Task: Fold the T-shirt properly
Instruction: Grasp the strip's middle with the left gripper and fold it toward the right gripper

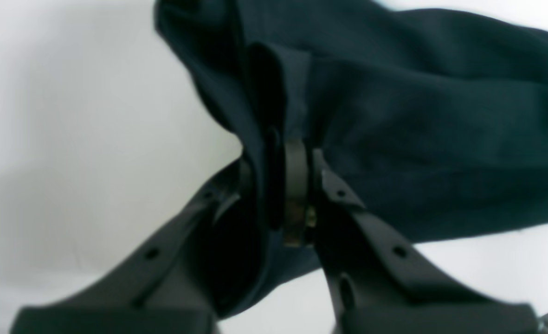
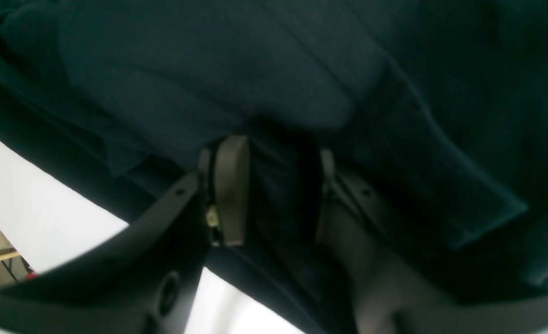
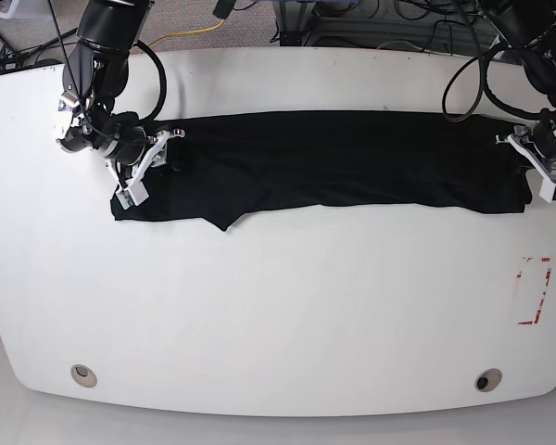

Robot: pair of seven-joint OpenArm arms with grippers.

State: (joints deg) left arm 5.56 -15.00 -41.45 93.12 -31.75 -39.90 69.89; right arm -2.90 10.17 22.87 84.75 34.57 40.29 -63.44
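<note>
The T-shirt [image 3: 324, 159] lies as a long dark band across the far half of the worktop [image 3: 278, 306]. Our left fingers [image 1: 292, 185] are clenched on cloth at one end; our right fingers [image 2: 274, 185] pinch a bunched fold at the other (a thicker wad, so they stand a little apart). We judge both ends gripped for a fold. Next our left hand should carry its end inward over the band, the right staying put.
</note>
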